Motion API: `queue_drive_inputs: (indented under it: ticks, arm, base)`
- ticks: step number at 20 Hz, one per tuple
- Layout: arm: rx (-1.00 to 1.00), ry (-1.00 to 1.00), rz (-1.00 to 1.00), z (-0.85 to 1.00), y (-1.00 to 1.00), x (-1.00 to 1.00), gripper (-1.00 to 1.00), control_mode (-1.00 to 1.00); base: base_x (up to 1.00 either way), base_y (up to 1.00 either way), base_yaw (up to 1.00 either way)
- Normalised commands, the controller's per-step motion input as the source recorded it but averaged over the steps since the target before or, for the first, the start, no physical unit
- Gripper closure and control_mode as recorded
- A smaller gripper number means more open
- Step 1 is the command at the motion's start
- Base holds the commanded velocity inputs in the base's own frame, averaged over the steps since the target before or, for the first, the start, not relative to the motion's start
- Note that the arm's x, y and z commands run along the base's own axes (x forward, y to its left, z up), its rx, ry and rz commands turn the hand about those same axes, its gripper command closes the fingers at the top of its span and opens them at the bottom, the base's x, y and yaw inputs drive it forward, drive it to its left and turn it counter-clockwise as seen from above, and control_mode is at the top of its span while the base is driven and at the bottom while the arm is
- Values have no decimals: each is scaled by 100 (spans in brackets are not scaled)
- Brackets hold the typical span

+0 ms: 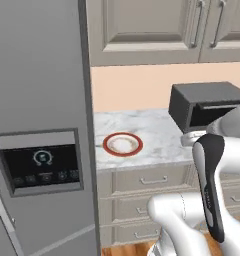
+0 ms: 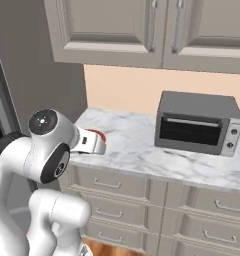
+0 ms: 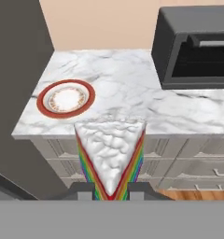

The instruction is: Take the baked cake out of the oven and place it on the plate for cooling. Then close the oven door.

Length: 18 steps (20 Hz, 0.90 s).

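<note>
Because the slice is wedged between the two finger tips: the gripper (image 3: 110, 190) is closed on the cake (image 3: 110, 154), held at its narrow point, which keeps the wide iced end forward and free for setting down.
Cake: a wedge with white icing on top and rainbow-striped sides; in the hand view it hangs in front of the drawer fronts, near the counter's front edge and not yet over it.
Plate: the plate (image 3: 66, 98) sits bare near the left end of the counter (image 3: 128, 88), a short way back from the front edge; in my judgement it is placed there as the cooling spot, within easy reach of an arm coming from the front.
Plate, left base view: the plate (image 1: 122, 144) lies between the tall grey appliance (image 1: 39, 125) on the left and the toaster oven (image 1: 207, 105) on the right, close beside the former and well apart from the latter.
Toaster oven: the small grey box at the far right of the counter is not the oven of the task; it leaves the left half of the worktop free.
Arm: the wrist hides part of the plate in the right base view, so the hand stands near that end of the counter.
Progress, as judged: cake is out and carried; placing it on the plate and shutting the oven door remain.
Risk, as judged: a grip on the tip alone may let the slice tilt on release.
</note>
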Motion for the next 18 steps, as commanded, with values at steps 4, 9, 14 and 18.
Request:
queue_drive_inputs:
  ticks: [4,9,14,18]
  arm:
    - [0,0,0,0,0,0,100,100]
    - [0,0,0,0,0,0,100,100]
    - [0,0,0,0,0,0,100,100]
    - [0,0,0,0,0,0,100,100]
  base:
    - [29,-27,42]
    - [18,0,42]
    - [38,-13,32]
    - [42,-15,27]
